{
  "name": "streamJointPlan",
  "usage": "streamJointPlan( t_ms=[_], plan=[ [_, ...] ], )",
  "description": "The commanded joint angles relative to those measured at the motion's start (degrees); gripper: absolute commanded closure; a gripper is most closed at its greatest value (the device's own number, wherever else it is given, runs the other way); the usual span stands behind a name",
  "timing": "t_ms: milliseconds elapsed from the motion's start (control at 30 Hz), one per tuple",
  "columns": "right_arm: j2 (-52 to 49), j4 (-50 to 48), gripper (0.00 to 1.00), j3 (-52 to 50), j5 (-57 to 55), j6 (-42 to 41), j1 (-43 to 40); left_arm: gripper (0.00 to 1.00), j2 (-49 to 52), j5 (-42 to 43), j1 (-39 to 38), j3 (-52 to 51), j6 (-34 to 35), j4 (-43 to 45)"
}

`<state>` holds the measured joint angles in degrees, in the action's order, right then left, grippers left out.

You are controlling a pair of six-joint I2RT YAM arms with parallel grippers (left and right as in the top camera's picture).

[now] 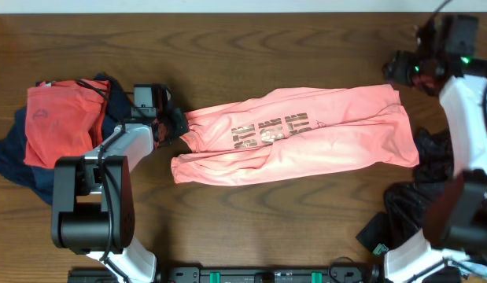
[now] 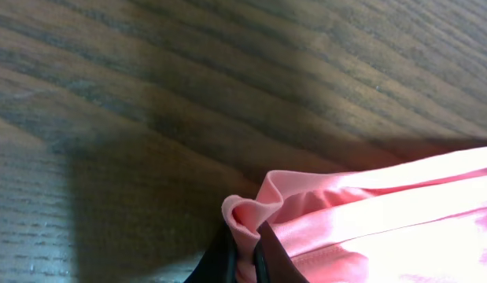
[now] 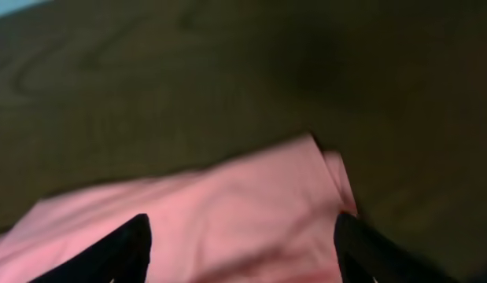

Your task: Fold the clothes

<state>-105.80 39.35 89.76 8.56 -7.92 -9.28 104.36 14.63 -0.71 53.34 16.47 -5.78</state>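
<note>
The salmon-pink T-shirt (image 1: 298, 135) lies across the middle of the table as a long band, with its brownish-gold lettering (image 1: 271, 131) facing up. My left gripper (image 1: 175, 126) is at the shirt's left end. It is shut on a bunched fold of the pink fabric (image 2: 251, 216), as the left wrist view (image 2: 245, 255) shows. My right gripper (image 1: 400, 69) hovers over the shirt's far right corner. Its fingers (image 3: 241, 236) are spread wide open above the pink cloth (image 3: 227, 212), holding nothing.
A darker red-orange shirt (image 1: 58, 122) lies on a navy garment (image 1: 19, 161) at the left. A black garment (image 1: 428, 189) is heaped at the right, by the right arm's base. Bare wooden table (image 1: 267, 220) lies in front of the shirt.
</note>
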Motion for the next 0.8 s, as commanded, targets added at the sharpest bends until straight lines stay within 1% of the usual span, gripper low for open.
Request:
streamJointPlan(
  t_ms=[0,67,133,300,500,700,767],
  plan=[
    [-5.18,-3.85,0.23,0.94,-0.20,0.74,1.60,0.94,-0.96,-0.11,-0.02,0.94,-0.09,-1.09],
    [-8.02,-8.52,0.16,0.94,-0.17,0.72,1.88,0.94,-0.96,-0.11,-0.02,0.94,0.11,-1.55],
    [-10.91,-12.20,0.16,0.94,-0.17,0.00,1.99,0.94,-0.96,-0.11,-0.02,0.94,0.09,-1.81],
    [-16.26,-16.90,0.14,0.94,-0.13,-0.39,2.25,0.94,-0.96,-0.11,-0.02,0.94,0.11,-1.90],
    [-20.90,-16.41,0.12,0.92,-0.17,-0.57,2.45,0.94,-0.96,-0.13,-0.02,0.94,0.11,-1.90],
    [-23.28,-14.64,0.12,0.87,-0.20,-0.57,2.58,0.94,-0.96,-0.13,-0.02,0.94,0.11,-1.90],
    [-23.89,-13.75,0.15,0.87,-0.17,-0.59,2.60,0.94,-0.96,-0.11,-0.02,0.94,0.11,-1.90]
  ],
)
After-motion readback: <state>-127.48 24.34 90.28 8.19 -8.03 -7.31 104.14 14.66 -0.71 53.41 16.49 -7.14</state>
